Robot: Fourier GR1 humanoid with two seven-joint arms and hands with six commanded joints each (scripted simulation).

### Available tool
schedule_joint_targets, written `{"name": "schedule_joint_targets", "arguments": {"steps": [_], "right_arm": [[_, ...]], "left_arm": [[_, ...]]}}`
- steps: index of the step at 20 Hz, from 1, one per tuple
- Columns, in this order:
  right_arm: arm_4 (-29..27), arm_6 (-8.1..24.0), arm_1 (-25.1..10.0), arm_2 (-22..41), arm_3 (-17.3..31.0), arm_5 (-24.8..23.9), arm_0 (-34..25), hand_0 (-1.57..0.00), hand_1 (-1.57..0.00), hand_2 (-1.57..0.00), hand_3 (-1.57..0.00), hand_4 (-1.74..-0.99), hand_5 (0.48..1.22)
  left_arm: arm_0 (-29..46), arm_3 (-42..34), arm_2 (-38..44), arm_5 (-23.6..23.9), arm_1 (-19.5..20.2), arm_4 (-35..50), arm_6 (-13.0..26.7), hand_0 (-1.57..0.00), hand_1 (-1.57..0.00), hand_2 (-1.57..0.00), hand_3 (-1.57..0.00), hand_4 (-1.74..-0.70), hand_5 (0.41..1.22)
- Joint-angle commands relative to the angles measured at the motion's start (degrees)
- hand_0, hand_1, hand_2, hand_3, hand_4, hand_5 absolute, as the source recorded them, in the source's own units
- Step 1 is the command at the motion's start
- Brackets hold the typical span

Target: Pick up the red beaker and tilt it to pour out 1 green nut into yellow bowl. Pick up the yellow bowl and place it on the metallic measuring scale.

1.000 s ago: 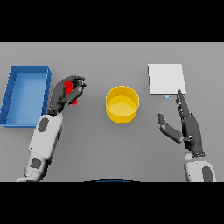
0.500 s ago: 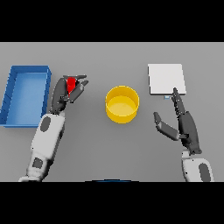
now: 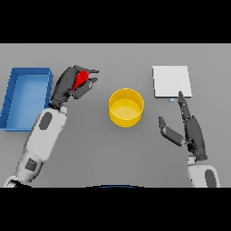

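grey desk (image 3: pixel 113 153) fills the head view, plain and flat. on its left side lies a blue tray (image 3: pixel 13 97), a shallow rectangular bin with raised walls. just right of the tray, the left hand (image 3: pixel 67 85) is raised over the desk with its fingers (image 3: pixel 88 85) curled round the red beaker (image 3: pixel 81 78); the beaker shows only as a red shape between the dark fingers and the palm, tilted, with its upper end leaning toward the right. near the middle of the desk stands the yellow bowl (image 3: pixel 126 107), upright, well apart from the beaker and to its right. whether anything lies in the bowl cannot be told. farther right and toward the back sits the metallic measuring scale (image 3: pixel 171 81), a pale square plate. the right hand (image 3: pixel 191 131) is just in front of the scale, fingers straight and spread, thumb out toward the bowl, holding nothing.
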Motion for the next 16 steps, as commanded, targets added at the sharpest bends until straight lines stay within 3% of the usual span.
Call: {"name": "schedule_joint_targets", "arguments": {"steps": [1,6,13,16], "right_arm": [[-0.13,-0.53,0.38,0.30,-0.51,0.07,0.84,0.00,0.00,0.00,0.00,-1.243,0.694],[-0.34,1.33,0.14,0.02,-1.05,0.19,0.83,0.00,0.00,0.00,0.00,-1.248,0.711],[-0.93,1.51,0.27,0.40,-2.56,0.92,1.51,0.00,0.00,0.00,0.00,-1.269,0.722],[-1.33,0.53,0.63,-0.02,-1.08,0.75,1.48,0.00,0.00,0.00,0.00,-1.264,0.717]], "left_arm": [[-0.23,-0.43,-1.36,-0.51,0.54,-1.14,1.11,-1.56,-1.56,-1.56,-1.56,-1.73,1.119],[-2.60,-0.08,-6.00,-1.23,1.97,-4.86,5.12,-1.56,-1.56,-1.56,-1.56,-1.73,1.112],[-13.21,6.20,-20.42,-4.79,7.47,-21.14,5.84,-1.57,-1.57,-1.57,-1.57,-1.74,1.166],[-17.87,9.95,-25.95,-7.29,7.26,-26.08,5.20,-1.57,-1.57,-1.57,-1.57,-1.74,1.193]]}}
